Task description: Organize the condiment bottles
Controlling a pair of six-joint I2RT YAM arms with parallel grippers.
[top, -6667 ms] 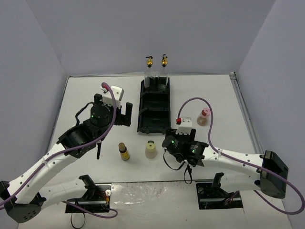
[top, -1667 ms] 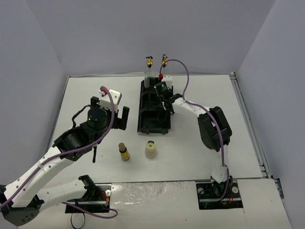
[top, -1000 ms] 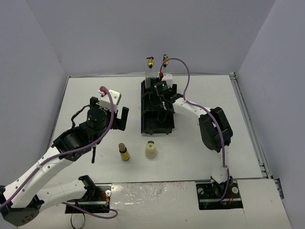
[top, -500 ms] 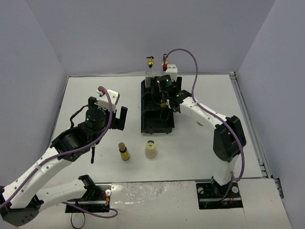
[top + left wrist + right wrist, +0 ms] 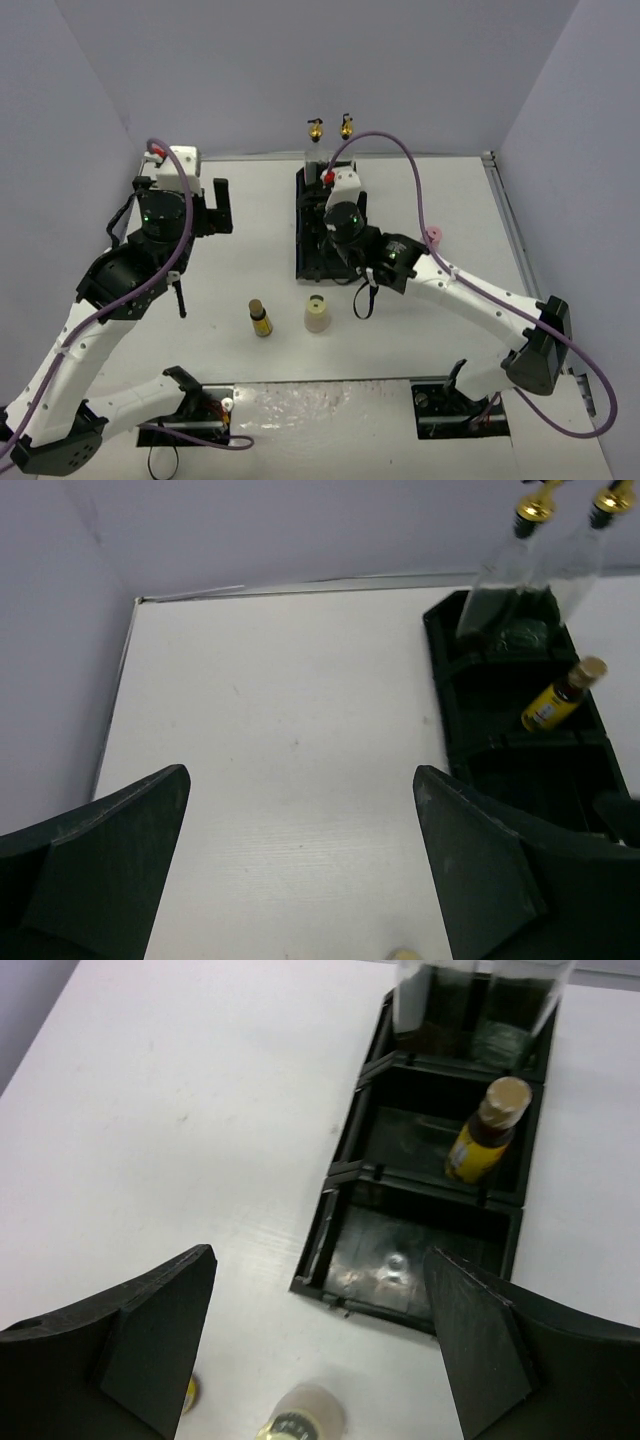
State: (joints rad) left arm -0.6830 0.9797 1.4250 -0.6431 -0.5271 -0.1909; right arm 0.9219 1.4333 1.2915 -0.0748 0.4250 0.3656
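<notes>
Two tall clear bottles with gold tops (image 5: 315, 135) (image 5: 346, 130) stand in the far compartment of the black tray (image 5: 299, 215). One amber bottle (image 5: 485, 1130) stands in the middle compartment; it also shows in the left wrist view (image 5: 558, 698). The other amber bottle (image 5: 260, 318) and the cream bottle (image 5: 317, 314) stand on the table in front of the tray. The pink-capped bottle (image 5: 433, 237) stands to the tray's right. My right gripper (image 5: 320, 1350) is open and empty above the tray's near end. My left gripper (image 5: 300, 880) is open and empty, high over the table's left.
The tray's near compartment (image 5: 420, 1250) holds nothing. Grey walls close in the white table (image 5: 200, 270) on the left, back and right. The right arm (image 5: 470, 295) stretches across the table's right half, close to the pink-capped bottle.
My right gripper has risen over the tray, open, leaving the amber bottle in the tray. My left gripper has moved up and to the back left.
</notes>
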